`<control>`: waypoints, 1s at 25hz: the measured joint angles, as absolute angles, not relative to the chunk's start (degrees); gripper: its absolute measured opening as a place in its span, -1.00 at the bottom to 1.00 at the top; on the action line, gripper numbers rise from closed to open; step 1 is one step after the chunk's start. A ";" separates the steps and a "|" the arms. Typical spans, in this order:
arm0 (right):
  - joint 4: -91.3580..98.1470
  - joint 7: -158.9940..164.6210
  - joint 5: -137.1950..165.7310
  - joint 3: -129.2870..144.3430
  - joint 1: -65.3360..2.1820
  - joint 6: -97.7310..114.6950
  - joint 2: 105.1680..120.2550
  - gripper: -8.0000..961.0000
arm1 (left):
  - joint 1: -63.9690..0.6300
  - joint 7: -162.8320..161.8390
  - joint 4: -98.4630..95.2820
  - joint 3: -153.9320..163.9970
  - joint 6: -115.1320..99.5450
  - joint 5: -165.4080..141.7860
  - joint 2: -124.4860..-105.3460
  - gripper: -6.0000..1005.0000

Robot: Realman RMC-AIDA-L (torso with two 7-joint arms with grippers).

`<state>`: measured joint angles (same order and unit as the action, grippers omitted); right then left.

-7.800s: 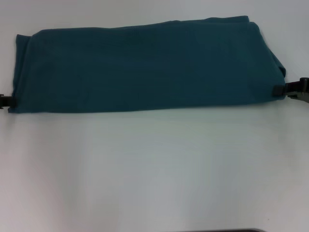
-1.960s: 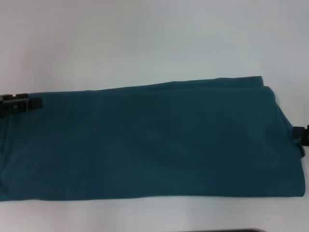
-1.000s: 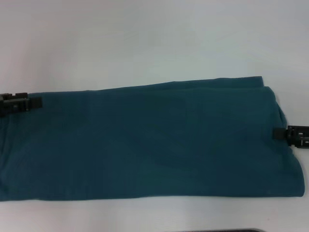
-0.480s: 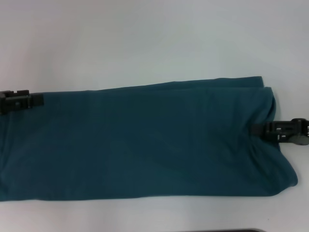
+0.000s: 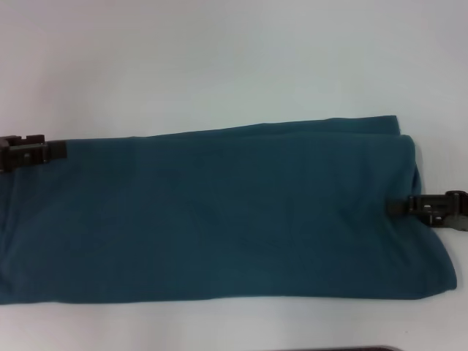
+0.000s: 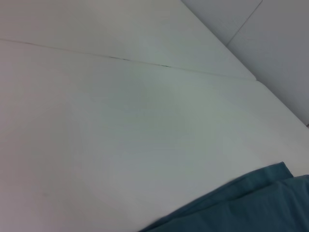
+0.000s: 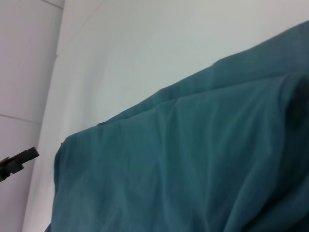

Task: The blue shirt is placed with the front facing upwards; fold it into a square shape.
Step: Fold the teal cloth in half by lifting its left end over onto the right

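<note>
On a white table (image 5: pixel 219 58) we see the blue shirt (image 5: pixel 219 212) folded into a long band. The left gripper (image 5: pixel 45 151) and right gripper (image 5: pixel 401 207) touch its ends; we cannot tell their grip.

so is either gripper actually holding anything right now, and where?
Cannot be told. Left gripper sits at the dark teal-blue cotton shirt's far left edge, right gripper at its right end; grip unclear.

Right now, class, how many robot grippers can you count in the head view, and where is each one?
2. The left gripper sits at the far left corner of the blue shirt; the right gripper is at the shirt's right edge, midway along it. None seems hidden.
</note>
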<state>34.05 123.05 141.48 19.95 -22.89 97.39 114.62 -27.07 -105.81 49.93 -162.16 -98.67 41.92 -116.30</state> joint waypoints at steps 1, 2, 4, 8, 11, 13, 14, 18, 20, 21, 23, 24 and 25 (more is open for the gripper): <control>34.05 123.10 141.48 19.95 -22.69 97.38 114.44 0.53 | -27.07 -105.80 49.88 -162.16 -98.67 41.92 -116.29 0.32; 34.04 123.16 141.49 19.95 -22.52 97.36 114.30 0.53 | -27.07 -105.78 49.86 -162.16 -98.67 41.92 -116.28 0.32; 33.97 123.32 141.50 19.95 -22.35 97.33 114.18 0.53 | -27.07 -105.74 49.81 -162.16 -98.67 41.92 -116.27 0.32; 33.98 123.38 141.51 20.18 -22.59 97.33 114.52 0.53 | -27.15 -105.72 49.73 -162.16 -98.69 41.92 -116.26 0.31; 33.98 123.35 141.51 20.63 -23.20 97.45 115.04 0.53 | -27.30 -105.72 49.55 -162.16 -98.69 41.92 -116.26 0.31; 33.96 123.27 141.51 20.81 -23.71 97.73 115.45 0.53 | -27.39 -105.69 49.49 -162.16 -98.69 41.92 -116.25 0.31; 33.76 123.18 141.51 21.08 -24.01 97.78 115.65 0.53 | -27.45 -105.66 49.47 -162.16 -98.70 41.92 -116.25 0.31; 31.94 122.75 141.38 21.90 -25.07 97.80 115.77 0.53 | -27.54 -105.54 49.47 -162.16 -98.67 41.92 -116.26 0.31; 31.13 122.67 141.36 22.56 -25.53 97.78 115.79 0.53 | -27.58 -105.49 49.47 -162.16 -98.64 41.92 -116.26 0.31; 31.13 122.67 141.36 22.56 -25.53 97.78 115.79 0.53 | -27.60 -105.46 49.47 -162.15 -98.64 41.92 -116.26 0.31; 31.00 122.64 141.34 22.76 -25.58 97.72 115.79 0.53 | -27.60 -105.37 49.47 -162.07 -98.59 41.92 -116.26 0.31; 31.07 122.66 141.34 22.75 -25.51 97.67 115.76 0.53 | -27.60 -105.31 49.48 -161.96 -98.57 41.92 -116.26 0.31; 31.22 122.72 141.35 22.65 -25.26 97.55 115.66 0.53 | -27.60 -105.27 49.48 -161.91 -98.55 41.92 -116.26 0.31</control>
<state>31.22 122.72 141.35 22.65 -25.26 97.55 115.66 -27.60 -105.27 49.48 -161.91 -98.55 41.92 -116.26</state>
